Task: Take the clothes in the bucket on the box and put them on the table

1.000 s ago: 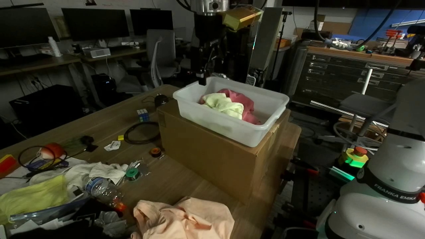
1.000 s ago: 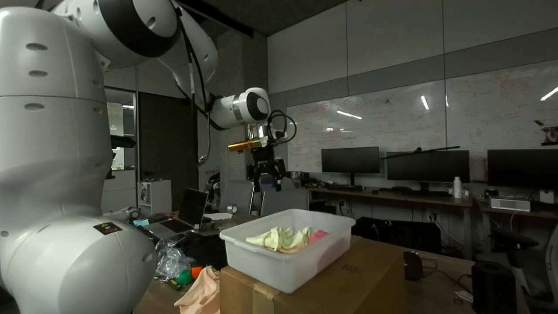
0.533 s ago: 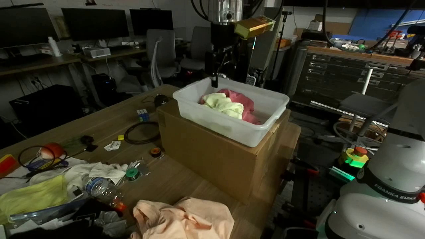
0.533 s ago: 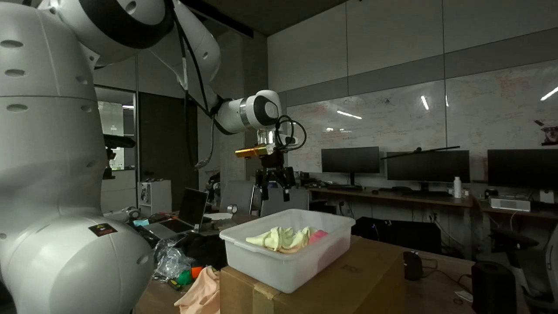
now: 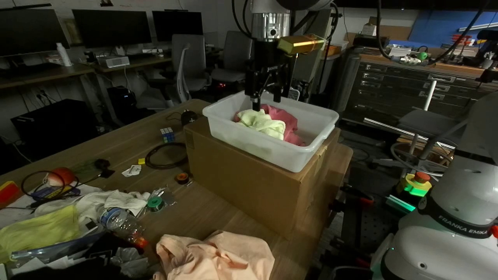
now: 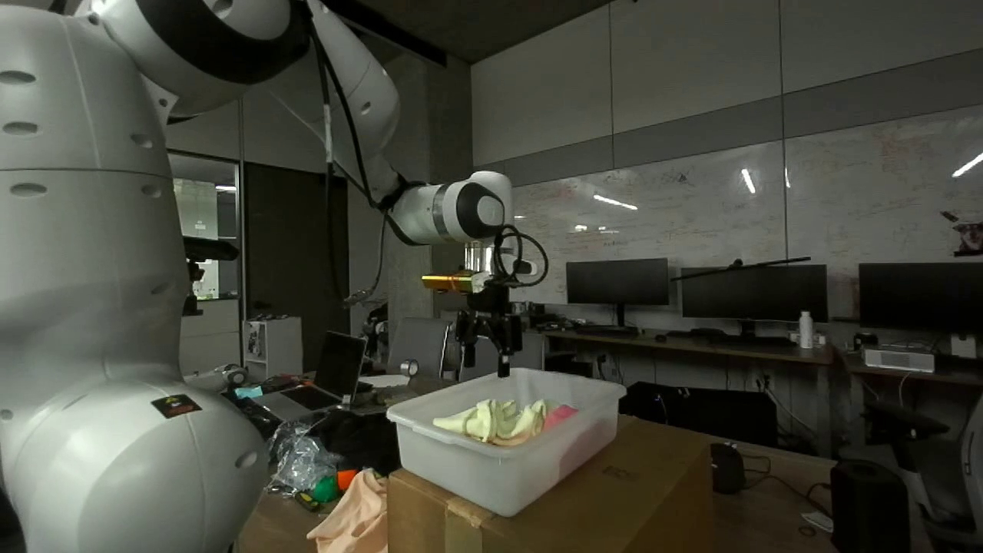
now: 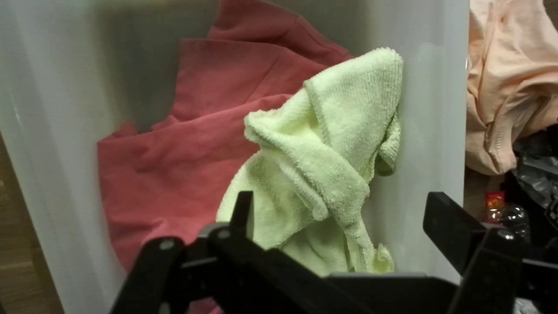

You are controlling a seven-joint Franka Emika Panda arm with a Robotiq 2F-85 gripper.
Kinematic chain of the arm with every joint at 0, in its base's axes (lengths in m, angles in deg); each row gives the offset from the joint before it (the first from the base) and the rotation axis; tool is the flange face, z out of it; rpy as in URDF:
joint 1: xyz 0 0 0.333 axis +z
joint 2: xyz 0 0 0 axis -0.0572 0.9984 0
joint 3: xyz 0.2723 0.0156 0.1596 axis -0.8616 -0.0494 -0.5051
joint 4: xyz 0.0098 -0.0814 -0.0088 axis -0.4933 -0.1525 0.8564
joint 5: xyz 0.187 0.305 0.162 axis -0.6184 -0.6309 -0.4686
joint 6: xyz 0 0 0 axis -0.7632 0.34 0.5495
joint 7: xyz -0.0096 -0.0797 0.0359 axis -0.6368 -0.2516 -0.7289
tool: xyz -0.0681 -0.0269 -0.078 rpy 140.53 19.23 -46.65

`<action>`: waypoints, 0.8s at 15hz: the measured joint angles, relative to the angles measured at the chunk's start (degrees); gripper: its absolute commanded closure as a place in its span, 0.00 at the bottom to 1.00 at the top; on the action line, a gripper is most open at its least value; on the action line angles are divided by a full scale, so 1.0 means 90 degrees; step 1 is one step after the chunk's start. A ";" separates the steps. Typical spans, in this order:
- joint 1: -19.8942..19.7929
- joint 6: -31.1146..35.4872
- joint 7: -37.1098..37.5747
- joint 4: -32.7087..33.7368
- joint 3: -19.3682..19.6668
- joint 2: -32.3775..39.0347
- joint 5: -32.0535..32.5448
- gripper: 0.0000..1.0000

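Observation:
A white plastic bucket (image 5: 253, 148) stands on a cardboard box (image 5: 245, 186), also seen in an exterior view (image 6: 453, 468). Inside lie a pale yellow cloth (image 5: 258, 121) and a red-pink cloth (image 5: 290, 121). In the wrist view the yellow cloth (image 7: 335, 148) lies bunched on top of the red-pink cloth (image 7: 174, 174), near one bucket wall (image 7: 431, 122). My gripper (image 5: 266, 102) points down over the bucket, open and empty, in both exterior views (image 6: 487, 364). In the wrist view its fingers (image 7: 342, 209) are wide apart, one over the yellow cloth, one over the wall side.
A peach cloth (image 5: 221, 256) lies on the wooden table (image 5: 218, 217) beside the box. A plastic bottle (image 5: 120, 223), a yellow cloth (image 5: 42, 229), green tape (image 5: 155, 203), a cable coil (image 5: 165, 155) and a cube (image 5: 167, 135) are also on the table.
My gripper has moved right and down in both exterior views and is now lower over the bucket. The bucket and the cloths have not moved.

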 measured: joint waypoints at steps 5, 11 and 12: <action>-0.0101 0.0064 0.0005 -0.0017 0.0087 0.0184 -0.0278 0.00; -0.0089 0.0088 0.0023 0.0030 0.0068 0.0573 -0.0291 0.00; -0.0080 0.0088 0.0042 0.0050 0.0062 0.0649 -0.0291 0.00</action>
